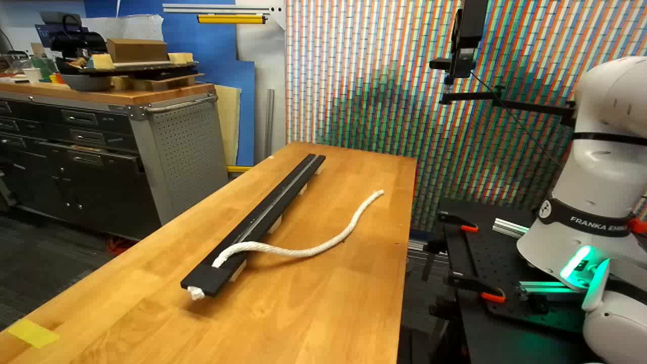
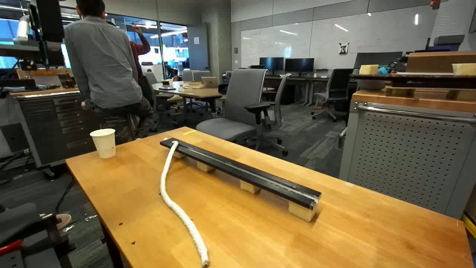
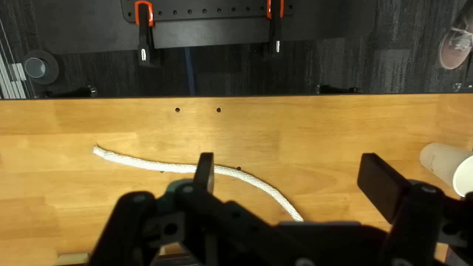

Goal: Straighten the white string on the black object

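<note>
The black object (image 1: pixel 252 222) is a long bar raised on small blocks along the wooden table. One end of the white string (image 1: pixel 303 252) meets the bar's top near one tip, and a white tuft (image 1: pixel 196 293) pokes out at that tip. From there the string (image 2: pixel 174 204) leaves the bar sideways and lies on the tabletop in an S-shaped curve, its free end well away from the bar. In the wrist view my gripper (image 3: pixel 290 166) hangs over the table, jaws wide apart and holding nothing. Its body hides the string's bar end and most of the bar.
Pale blocks (image 2: pixel 249 187) support the bar. A paper cup (image 2: pixel 104 143) stands by a table corner. An office chair (image 2: pixel 238 108) and a metal cabinet (image 1: pixel 187 136) are beyond the bar's side. Clamps (image 3: pixel 145 33) sit on the robot's black base.
</note>
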